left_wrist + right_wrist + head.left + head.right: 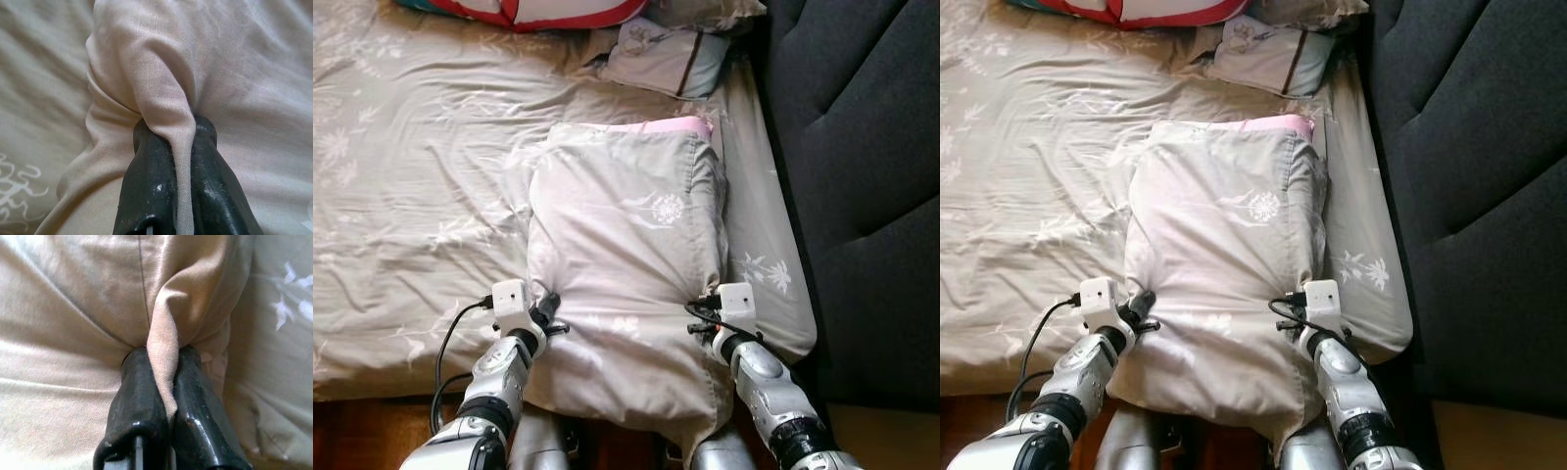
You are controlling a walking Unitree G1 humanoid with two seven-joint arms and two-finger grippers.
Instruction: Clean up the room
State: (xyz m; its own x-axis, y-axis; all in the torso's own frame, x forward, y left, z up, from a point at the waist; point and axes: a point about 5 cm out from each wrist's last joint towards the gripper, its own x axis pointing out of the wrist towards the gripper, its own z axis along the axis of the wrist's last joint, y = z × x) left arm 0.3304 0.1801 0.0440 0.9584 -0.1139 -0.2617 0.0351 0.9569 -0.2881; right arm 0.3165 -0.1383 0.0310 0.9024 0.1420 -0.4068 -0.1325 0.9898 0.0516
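I have the pillow (626,264) on the bed (411,196), its long axis running straight away from me toward the headboard-end cushions (666,54). My left gripper (168,147) pinches a fold at its near left edge, and my right gripper (164,377) does the same at its near right edge, both jaws pressed together on cloth. Each arm is equally near, so I judge any lift or pull must go evenly.

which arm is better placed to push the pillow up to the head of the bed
Neither alone; both. The left gripper and right gripper each pinch a fold at opposite sides of the pillow, level with each other. Probably move them together, or it would twist.
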